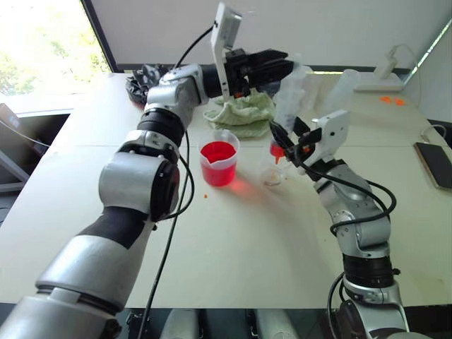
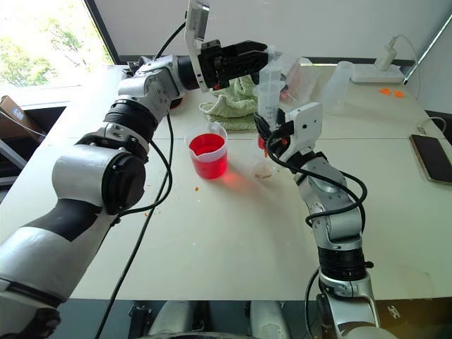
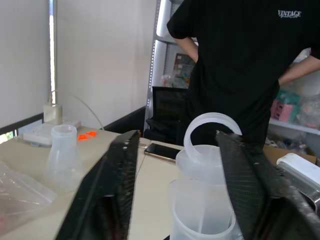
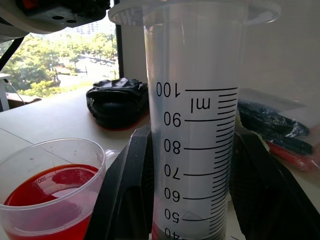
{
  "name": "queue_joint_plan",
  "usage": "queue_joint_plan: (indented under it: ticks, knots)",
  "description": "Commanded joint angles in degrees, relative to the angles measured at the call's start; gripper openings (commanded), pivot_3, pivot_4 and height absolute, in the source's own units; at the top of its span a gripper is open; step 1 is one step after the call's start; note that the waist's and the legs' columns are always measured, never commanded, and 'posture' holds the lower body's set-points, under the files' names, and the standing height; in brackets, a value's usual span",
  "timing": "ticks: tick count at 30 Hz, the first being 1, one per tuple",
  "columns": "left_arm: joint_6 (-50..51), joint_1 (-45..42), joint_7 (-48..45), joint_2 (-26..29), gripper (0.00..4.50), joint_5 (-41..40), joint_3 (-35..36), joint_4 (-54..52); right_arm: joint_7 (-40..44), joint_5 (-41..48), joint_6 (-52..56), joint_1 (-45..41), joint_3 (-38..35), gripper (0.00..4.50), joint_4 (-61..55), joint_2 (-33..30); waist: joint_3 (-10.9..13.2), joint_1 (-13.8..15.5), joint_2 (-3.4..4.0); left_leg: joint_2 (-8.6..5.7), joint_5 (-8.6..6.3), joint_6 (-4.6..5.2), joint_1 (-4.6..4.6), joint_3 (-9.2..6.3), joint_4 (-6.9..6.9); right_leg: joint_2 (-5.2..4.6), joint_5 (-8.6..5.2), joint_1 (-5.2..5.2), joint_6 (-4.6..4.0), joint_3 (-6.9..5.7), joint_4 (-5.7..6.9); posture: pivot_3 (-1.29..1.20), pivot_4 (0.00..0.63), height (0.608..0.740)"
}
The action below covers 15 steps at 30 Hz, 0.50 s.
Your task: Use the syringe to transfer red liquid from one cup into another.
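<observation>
We see the right gripper (image 2: 272, 141) clamped on the barrel of the upright syringe (image 4: 197, 125), nozzle over the small cup (image 2: 263, 168) beside the beaker (image 2: 208, 154) of red liquid (image 1: 217, 152), while the left gripper (image 3: 175, 190) straddles the plunger top, fingers apart.

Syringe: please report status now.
Right tool shut on syringe, upright over small cup. Left tool at plunger top, fingers either side. Beaker holds red liquid.

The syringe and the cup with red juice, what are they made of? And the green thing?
The syringe looks like clear, smooth plastic: you can see through it, and black numbers are printed on it. The cup looks like clear plastic too, since the red liquid shows through. The green thing is probably soft cloth, crumpled and wrinkly.
</observation>
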Motion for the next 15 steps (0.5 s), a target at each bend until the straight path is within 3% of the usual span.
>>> queue_joint_plan:
  ticks: [1, 2, 3, 15]
  knots:
    - [0.42, -2.27, -1.33, -0.73, 0.56, 1.07, 0.06, -0.02, 1.16, 0.03, -1.73, -1.03, 0.74, 1.40, -3.56, -0.14, 0.00, 0.00, 0.00, 0.00, 0.00, 0.00, 0.00, 0.00, 0.00, 0.00, 0.00, 0.00, 0.00, 0.00, 0.00, 0.00, 0.150, 0.711]
    - [0.39, -2.29, -1.62, -0.79, 0.08, 1.27, 0.02, 0.04, 1.19, -0.03, -1.76, -1.03, 0.71, 1.40, -3.57, -0.16, 0.00, 0.00, 0.00, 0.00, 0.00, 0.00, 0.00, 0.00, 0.00, 0.00, 0.00, 0.00, 0.00, 0.00, 0.00, 0.00, 0.150, 0.711]
    - [0.36, -2.31, -1.78, -0.84, 0.03, 1.45, 0.06, 0.09, 1.23, -0.09, -1.77, -1.03, 0.68, 1.40, -3.57, -0.14, 0.00, -0.01, 0.00, 0.00, 0.00, 0.00, 0.00, 0.00, 0.00, 0.00, 0.00, 0.00, 0.00, 0.00, 0.00, 0.00, 0.150, 0.711]
    - [1.89, -1.44, -5.34, -1.90, 0.03, 3.55, -0.98, -0.21, 1.25, -0.58, -2.32, -1.69, 0.51, 1.40, -2.68, 0.16, 0.00, -0.01, 0.00, 0.00, 0.00, 0.00, 0.00, 0.00, 0.00, 0.00, 0.00, 0.00, 0.00, 0.00, 0.00, 0.00, 0.150, 0.711]
